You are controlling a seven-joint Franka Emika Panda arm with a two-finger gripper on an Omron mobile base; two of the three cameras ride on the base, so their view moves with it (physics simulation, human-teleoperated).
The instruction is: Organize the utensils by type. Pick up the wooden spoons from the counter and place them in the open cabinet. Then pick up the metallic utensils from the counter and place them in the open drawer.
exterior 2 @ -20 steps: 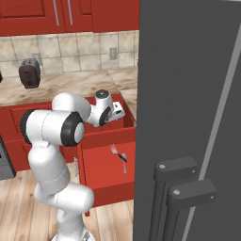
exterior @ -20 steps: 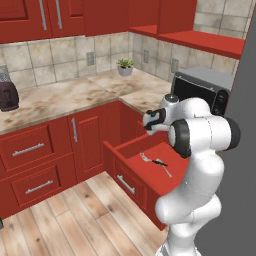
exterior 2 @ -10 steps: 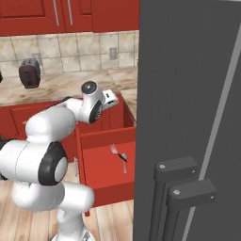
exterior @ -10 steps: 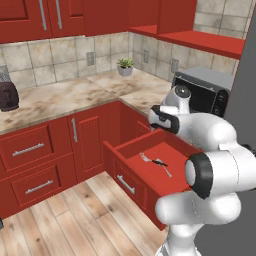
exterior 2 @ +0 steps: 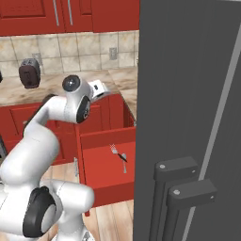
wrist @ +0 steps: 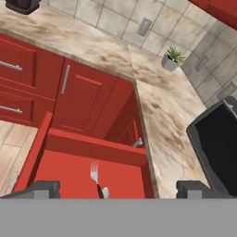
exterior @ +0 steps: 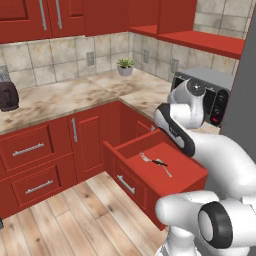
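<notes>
The gripper (wrist: 115,187) stands wide apart and holds nothing; its two dark fingertips (wrist: 39,188) rise at the bottom corners of the hand view, one at lower left and one at lower right. In the left base view the hand is hidden behind the arm's white wrist at right of centre.

Between the fingertips, low in the hand view, the fork (wrist: 96,176) lies on the red floor of the drawer (wrist: 88,148), tines toward the top of the frame and dark handle toward the bottom edge. A small silver piece touches the handle there (the spoon (wrist: 105,191), its shape cut by the frame edge). In the left base view the fork sits at the middle of the drawer, lower centre-right; in the right base view it is at centre.

The counter (wrist: 115,55) wraps round the drawer in an L, along the top and down the right of the hand view. A potted plant (wrist: 172,59) stands on it at upper right, against the tiled wall. A dark microwave (wrist: 217,139) fills the right edge. A dark toaster (exterior: 8,95) stands on the counter at far left of the left base view.
</notes>
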